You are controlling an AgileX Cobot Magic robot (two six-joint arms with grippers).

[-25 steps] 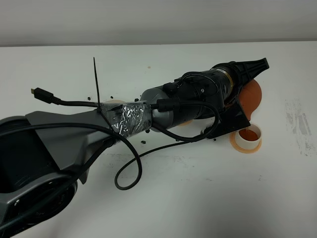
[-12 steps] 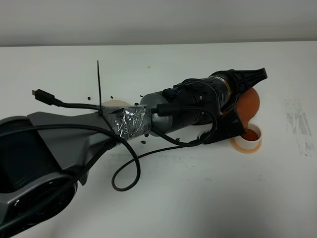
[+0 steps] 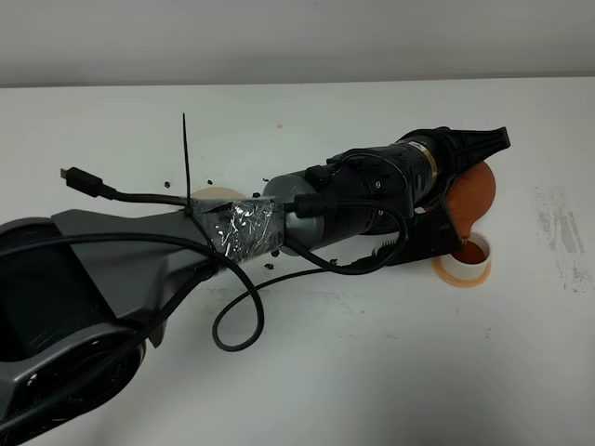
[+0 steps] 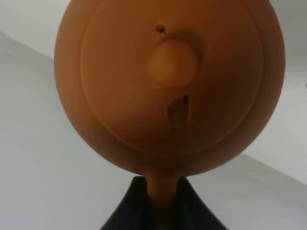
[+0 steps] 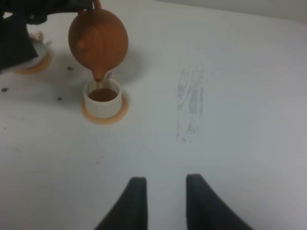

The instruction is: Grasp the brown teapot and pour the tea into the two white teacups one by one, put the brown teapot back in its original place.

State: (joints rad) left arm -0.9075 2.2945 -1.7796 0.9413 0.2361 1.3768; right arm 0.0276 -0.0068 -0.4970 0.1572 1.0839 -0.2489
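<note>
Exterior high view, right of centre: the left gripper (image 3: 457,177) clamps the handle of the smooth, round orange-brown clay teapot (image 3: 471,190), tipped spout-down over 1 white cylindrical teacup (image 3: 465,259) holding dark reddish tea (image 5: 102,95) on its orange coaster (image 5: 104,114), while the empty right gripper (image 5: 165,191) hangs with fingers narrowly apart.

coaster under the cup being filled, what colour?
Pale orange round coaster under the small white cylindrical teacup; clearest in the right wrist view.

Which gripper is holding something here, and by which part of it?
The left gripper holds the round orange-brown clay teapot by its loop handle, tilted over a white teacup. The right gripper holds nothing.
</note>
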